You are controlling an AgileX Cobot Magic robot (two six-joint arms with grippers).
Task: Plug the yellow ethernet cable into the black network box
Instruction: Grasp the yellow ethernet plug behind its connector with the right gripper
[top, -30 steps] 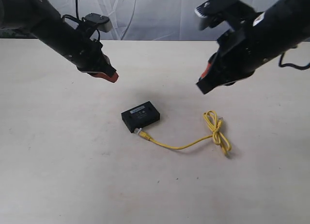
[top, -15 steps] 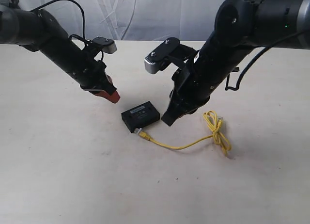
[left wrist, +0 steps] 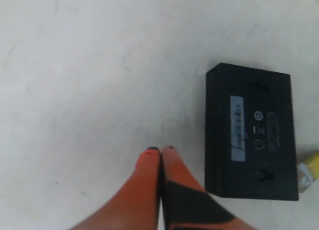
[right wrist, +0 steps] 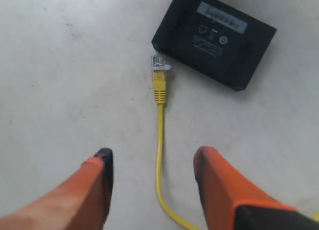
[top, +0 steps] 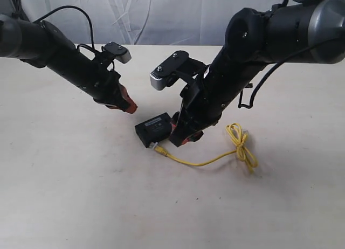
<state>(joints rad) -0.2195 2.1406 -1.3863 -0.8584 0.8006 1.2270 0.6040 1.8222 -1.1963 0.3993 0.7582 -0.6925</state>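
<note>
The black network box lies flat on the table, pale label strip up; it also shows in both wrist views. The yellow ethernet cable runs from a clear plug, which lies loose just beside the box, to a knotted bundle of loops. My right gripper is open and low over the table, its fingers on either side of the cable without touching it. My left gripper is shut and empty, hovering a little away from the box.
The pale tabletop is bare around the box and cable. A white curtain hangs behind the table's far edge. The right arm covers part of the box's right end in the exterior view.
My right arm has swung down and left from high above the table to straddle the cable beside the box. The left gripper has edged slightly toward the box.
</note>
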